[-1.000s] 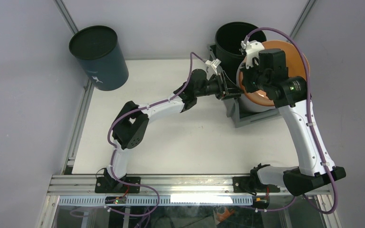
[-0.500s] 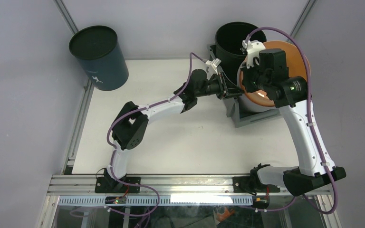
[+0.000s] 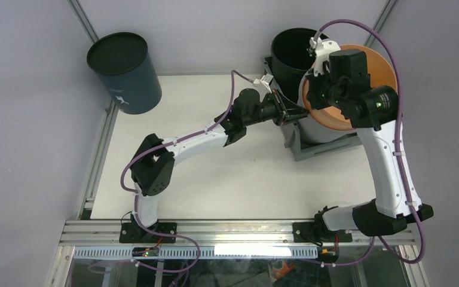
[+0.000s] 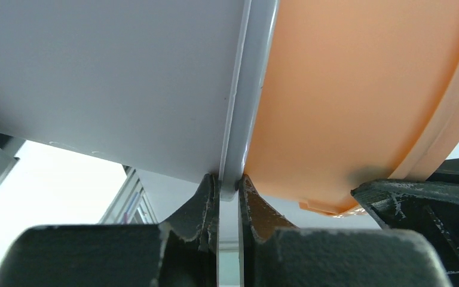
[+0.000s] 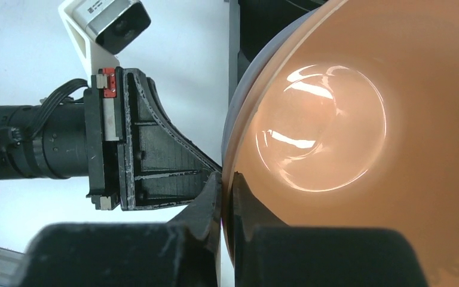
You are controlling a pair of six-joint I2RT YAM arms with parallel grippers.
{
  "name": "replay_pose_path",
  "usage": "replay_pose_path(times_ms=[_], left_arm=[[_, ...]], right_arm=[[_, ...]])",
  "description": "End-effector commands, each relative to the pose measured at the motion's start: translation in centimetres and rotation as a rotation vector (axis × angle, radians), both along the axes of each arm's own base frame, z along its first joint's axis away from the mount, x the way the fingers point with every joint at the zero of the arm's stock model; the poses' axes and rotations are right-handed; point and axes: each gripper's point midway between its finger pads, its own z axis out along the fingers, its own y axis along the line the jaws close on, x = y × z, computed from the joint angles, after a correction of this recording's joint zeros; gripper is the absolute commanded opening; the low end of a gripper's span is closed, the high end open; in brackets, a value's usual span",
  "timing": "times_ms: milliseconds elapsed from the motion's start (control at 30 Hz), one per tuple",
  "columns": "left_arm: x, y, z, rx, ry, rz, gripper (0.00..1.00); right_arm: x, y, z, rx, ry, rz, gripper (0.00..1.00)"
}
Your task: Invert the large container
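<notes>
My left arm stretches toward two o'clock, left gripper point(image 4: 230, 182) clamping the round pale grey plastic bucket point(image 4: 125, 78); right gripper point(image 5: 227, 186) clamps the round orange plastic bucket point(image 5: 364, 119).

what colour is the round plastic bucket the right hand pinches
Orange bucket; clearest in the right wrist view.

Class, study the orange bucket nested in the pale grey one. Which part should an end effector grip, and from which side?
Grip the orange bucket by its thin rim, one finger inside and one outside, coming at the open mouth. The body is too wide and round to span, and the pale grey bucket covers much of its outside. The right end effector pinches it just so.
</notes>
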Motion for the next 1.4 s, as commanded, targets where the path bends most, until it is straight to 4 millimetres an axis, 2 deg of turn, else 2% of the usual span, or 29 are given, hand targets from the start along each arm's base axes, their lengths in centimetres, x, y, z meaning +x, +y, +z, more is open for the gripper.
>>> replay_pose_path(times_ms=[0, 167, 333, 433, 500, 633, 800, 1067, 1167, 1200, 1267, 1367], left_arm=[[-0.4, 0.2, 3.4, -0.021, 0.060, 0.084, 0.00], [0.0, -0.3, 1.3, 0.017, 0.102, 0.090, 0.00], [0.4, -1.0, -0.5, 0.045, 0.130, 0.083, 0.00], [0.8, -1.2, -1.6, 0.073, 0.153, 0.094, 0.00], [1.1, -1.1, -3.2, 0.115, 0.191, 0.120, 0.00], [1.5, -1.1, -4.6, 0.146, 0.208, 0.140, 0.00], [1.6, -1.2, -6.1, 0.171, 0.231, 0.143, 0.00], [1.7, -0.7, -9.6, 0.231, 0.274, 0.160, 0.00], [1.5, -0.6, -10.3, 0.245, 0.284, 0.159, 0.00], [1.5, -0.6, -10.6, 0.248, 0.286, 0.158, 0.00], [1.5, -0.7, -10.2, 0.245, 0.275, 0.153, 0.00], [1.4, -0.7, -8.2, 0.220, 0.233, 0.147, 0.00]], right_arm=[[-0.9, 2.3, 6.2, 0.154, -0.170, 0.063, 0.00], [-1.1, 2.6, 7.6, 0.174, -0.228, 0.079, 0.00], [-2.2, 3.3, 10.2, 0.245, -0.306, 0.130, 0.00], [-2.5, 3.4, 10.8, 0.260, -0.321, 0.133, 0.00], [-2.9, 4.0, 11.3, 0.295, -0.326, 0.161, 0.00], [-4.1, 5.5, 13.2, 0.402, -0.355, 0.230, 0.00], [-4.3, 5.0, 14.7, 0.431, -0.417, 0.207, 0.00], [-4.2, 4.7, 15.5, 0.453, -0.466, 0.191, 0.00], [-4.9, 5.4, 16.5, 0.497, -0.504, 0.243, 0.00], [-5.1, 6.2, 16.1, 0.513, -0.497, 0.287, 0.00], [-5.7, 7.4, 15.7, 0.538, -0.483, 0.357, 0.00], [-5.1, 8.3, 12.9, 0.508, -0.407, 0.387, 0.00]])
